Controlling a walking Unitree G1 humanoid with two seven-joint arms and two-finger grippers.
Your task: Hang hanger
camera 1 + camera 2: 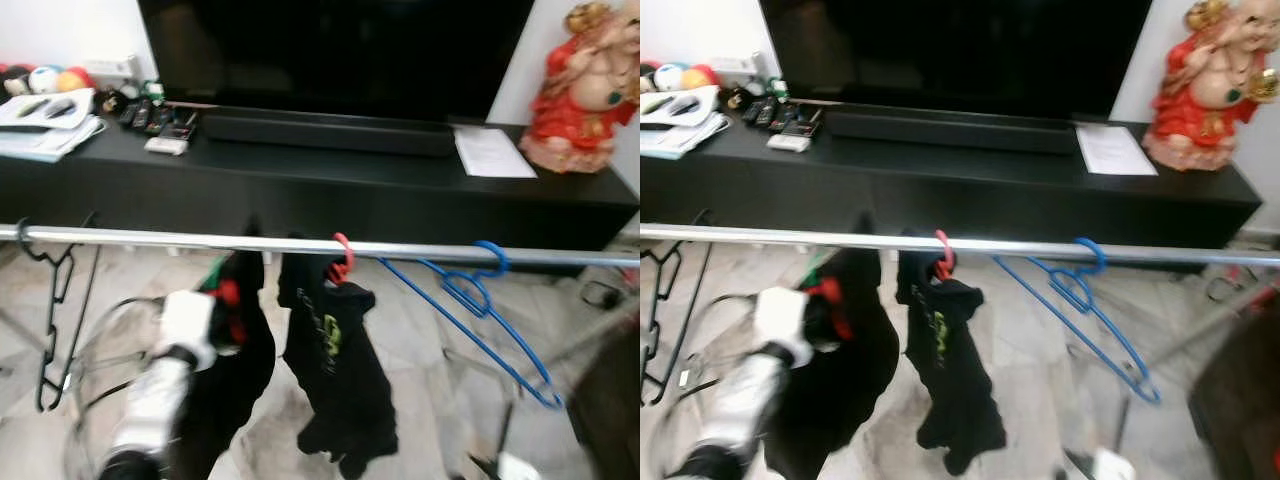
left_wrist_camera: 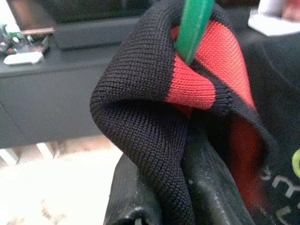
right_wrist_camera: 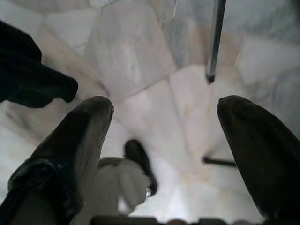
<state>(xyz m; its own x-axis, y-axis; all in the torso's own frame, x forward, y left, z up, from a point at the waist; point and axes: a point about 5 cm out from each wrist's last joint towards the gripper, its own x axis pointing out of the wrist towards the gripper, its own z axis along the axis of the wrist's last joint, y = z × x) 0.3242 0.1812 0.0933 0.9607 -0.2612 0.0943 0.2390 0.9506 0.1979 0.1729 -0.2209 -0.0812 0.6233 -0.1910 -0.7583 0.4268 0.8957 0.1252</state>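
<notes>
Left claw rises just under the silver rail, clamped on a black garment with red trim on a green hanger. To its right hang a black shirt on a red hanger, then a blue hanger, with bare rail between. Right claw gapes wide, high over the marble floor.

A long black TV cabinet stands on pale marble floor against a white wall
</notes>
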